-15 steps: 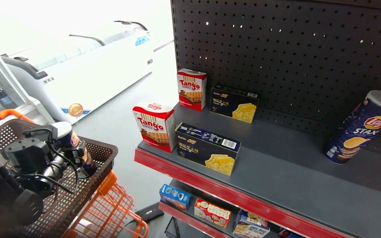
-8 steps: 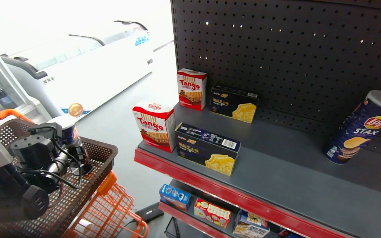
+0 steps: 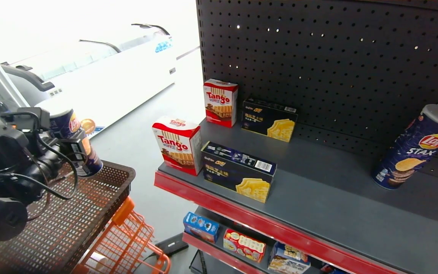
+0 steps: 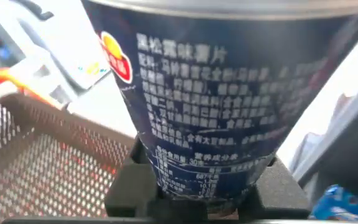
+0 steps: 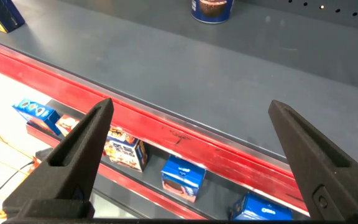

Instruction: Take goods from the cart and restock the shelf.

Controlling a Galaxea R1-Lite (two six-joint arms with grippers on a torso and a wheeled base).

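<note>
My left gripper [image 3: 73, 149] is shut on a dark blue chips can [image 3: 70, 131] with a white lid, held above the brown mesh basket [image 3: 89, 213] of the orange cart [image 3: 127, 243]. Up close in the left wrist view, that chips can [image 4: 210, 106] stands between the black fingers [image 4: 129, 193]. A matching chips can [image 3: 413, 148] stands in front of the pegboard at the right of the grey shelf [image 3: 318, 205]. My right gripper [image 5: 194, 162] hangs open and empty over the shelf's red front edge [image 5: 185, 137].
Two red wafer boxes [image 3: 177, 144] [image 3: 220, 102] and two dark blue boxes [image 3: 238, 170] [image 3: 269, 119] stand at the shelf's left end. Bare shelf lies between them and the standing can. Lower shelves hold small boxes [image 3: 243, 243]. A white freezer [image 3: 101, 80] stands behind the cart.
My left gripper has risen with the chips can, lifting it from inside the basket to above its rim. The shelf goods have stayed put.
</note>
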